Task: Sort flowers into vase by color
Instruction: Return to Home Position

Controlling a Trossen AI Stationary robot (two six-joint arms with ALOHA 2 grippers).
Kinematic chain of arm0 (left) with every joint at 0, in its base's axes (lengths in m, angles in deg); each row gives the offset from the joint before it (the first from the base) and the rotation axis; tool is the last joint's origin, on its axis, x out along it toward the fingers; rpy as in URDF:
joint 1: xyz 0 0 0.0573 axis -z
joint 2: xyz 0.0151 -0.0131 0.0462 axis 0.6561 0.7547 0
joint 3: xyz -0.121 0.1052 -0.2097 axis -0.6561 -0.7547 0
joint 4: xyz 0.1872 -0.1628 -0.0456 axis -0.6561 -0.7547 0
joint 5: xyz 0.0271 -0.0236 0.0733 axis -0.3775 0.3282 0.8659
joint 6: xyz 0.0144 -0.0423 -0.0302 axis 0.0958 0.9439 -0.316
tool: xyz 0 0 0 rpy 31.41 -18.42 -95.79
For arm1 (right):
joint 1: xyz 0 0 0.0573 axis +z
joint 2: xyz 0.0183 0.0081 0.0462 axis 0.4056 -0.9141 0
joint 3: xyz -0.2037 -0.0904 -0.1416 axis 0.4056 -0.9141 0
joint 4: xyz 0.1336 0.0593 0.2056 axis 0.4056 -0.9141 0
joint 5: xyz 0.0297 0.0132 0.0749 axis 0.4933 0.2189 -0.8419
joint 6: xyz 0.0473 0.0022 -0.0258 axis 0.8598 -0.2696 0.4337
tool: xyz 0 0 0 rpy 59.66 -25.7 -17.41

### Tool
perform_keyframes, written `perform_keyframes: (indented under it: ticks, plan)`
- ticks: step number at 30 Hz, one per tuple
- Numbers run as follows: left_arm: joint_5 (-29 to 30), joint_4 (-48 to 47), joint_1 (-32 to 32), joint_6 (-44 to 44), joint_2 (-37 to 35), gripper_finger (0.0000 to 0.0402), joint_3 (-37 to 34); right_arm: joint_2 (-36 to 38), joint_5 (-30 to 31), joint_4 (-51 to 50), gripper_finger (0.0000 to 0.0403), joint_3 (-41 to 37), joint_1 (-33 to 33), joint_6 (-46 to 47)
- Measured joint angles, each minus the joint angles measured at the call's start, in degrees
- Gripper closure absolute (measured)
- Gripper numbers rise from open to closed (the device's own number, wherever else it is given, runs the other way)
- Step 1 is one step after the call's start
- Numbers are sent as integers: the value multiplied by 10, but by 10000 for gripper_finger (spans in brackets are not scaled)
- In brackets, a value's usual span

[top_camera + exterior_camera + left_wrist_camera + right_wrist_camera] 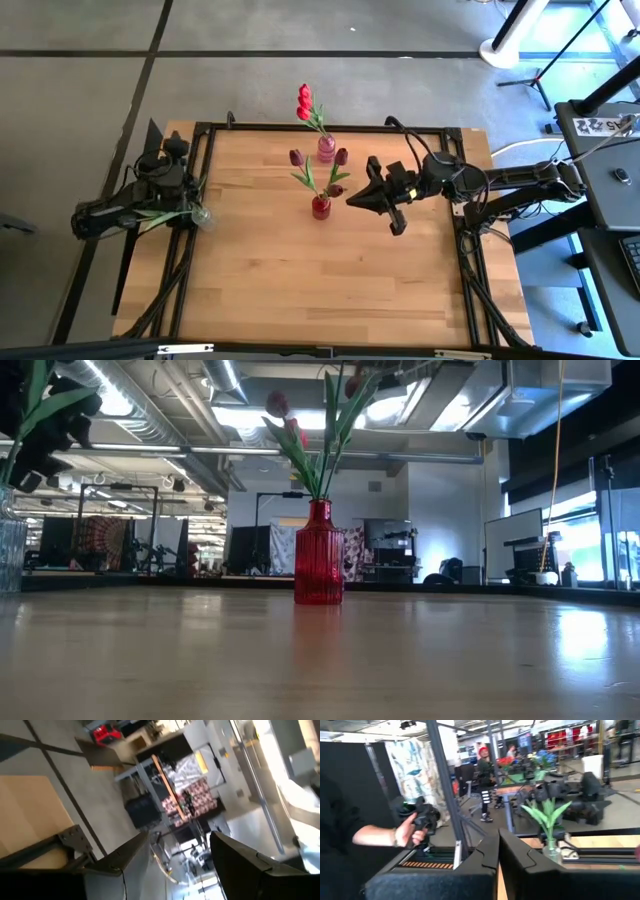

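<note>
Dark flowers (318, 178) in red vase (320, 208), just beside closed right gripper (350, 200)

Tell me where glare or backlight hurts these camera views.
Low view: ceiling lights behind the red vase backlight its flowers, and window light glares off the table at right. Left wrist view: daylight washes out one side. High view: even light, only soft shadows.

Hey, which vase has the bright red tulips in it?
The pale pink vase nearer the top of the high view: its tulips are bright red, while the deep red vase just below it holds dark maroon flowers.
</note>
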Motion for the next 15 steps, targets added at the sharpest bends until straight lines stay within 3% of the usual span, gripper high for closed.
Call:
perform_keyframes:
  ticks: [8, 15]
  plan:
    - [5, 6, -69, 234, -1, 198, -91, 0, -53, -3, 391, 0, 1, 27]
    - [-10, 26, -116, 110, -1, 198, -82, 0, -88, -6, 391, 0, 16, 54]
